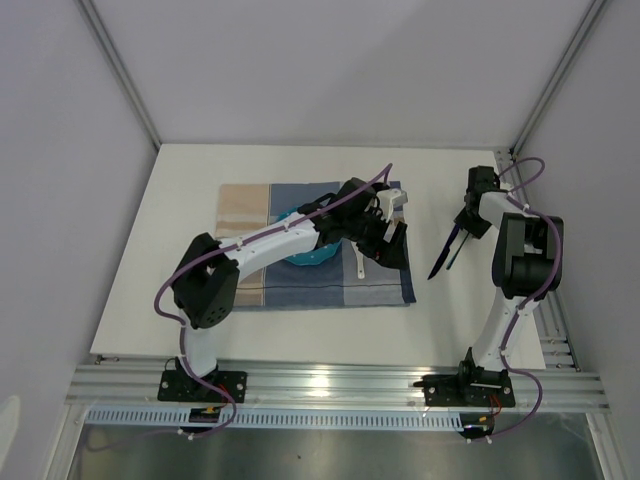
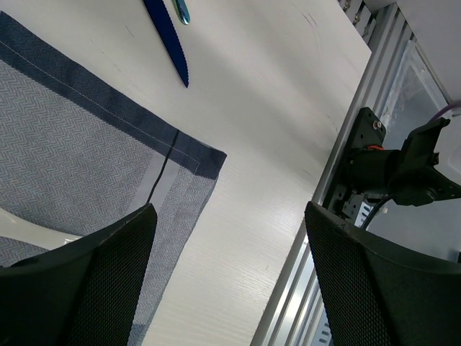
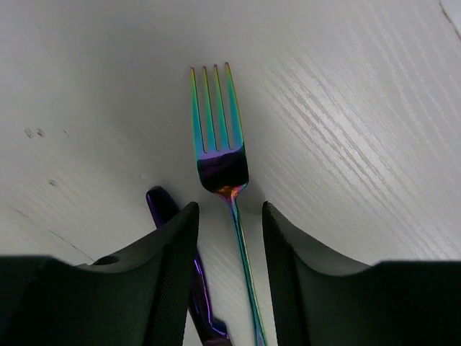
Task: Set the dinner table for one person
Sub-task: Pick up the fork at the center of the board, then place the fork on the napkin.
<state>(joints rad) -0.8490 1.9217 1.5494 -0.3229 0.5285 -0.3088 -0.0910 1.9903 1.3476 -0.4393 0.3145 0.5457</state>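
**Worktop** (image 1: 300, 175): white matte slab framed by silver rails (image 1: 330, 385). It fills the cell floor ahead of both arm bases. Rigid and fixed, not an item to grasp. The surface looks smooth, so flat cutlery will prob. slide if nudged.

**Layout:** checked placemat (image 1: 330, 285) sits centre-left on the worktop. A teal bowl (image 1: 305, 258) is on it, partly under the left arm. A white utensil (image 1: 358, 262), poss. a spoon, lies near the mat's right side. The fork (image 3: 220, 155) and knife (image 2: 169, 40) lie side by side on bare worktop, right of the mat and clear of it.

**Left gripper** (image 2: 229, 216): jaws wide apart, nothing between them. It hangs above the mat's near-right corner.

**Right gripper** (image 3: 229, 213): set low over the fork with one finger either side of the handle, just below the neck. The jaws are partly open, with a gap visible on both sides of the handle, so no grip is evident. The knife handle sits beside the fork and runs partly under one finger.

**Handling, fork (judgement):**
- Thin, stiff, light, glossy metal lying flat on a hard top, so slip risk is high.
- Best hold is across the narrow handle near the neck, approx. where the jaws stand now.
- The knife is close, so a closing finger could catch or drag it.
- Recommend checking that only the fork is between the pads before lifting.
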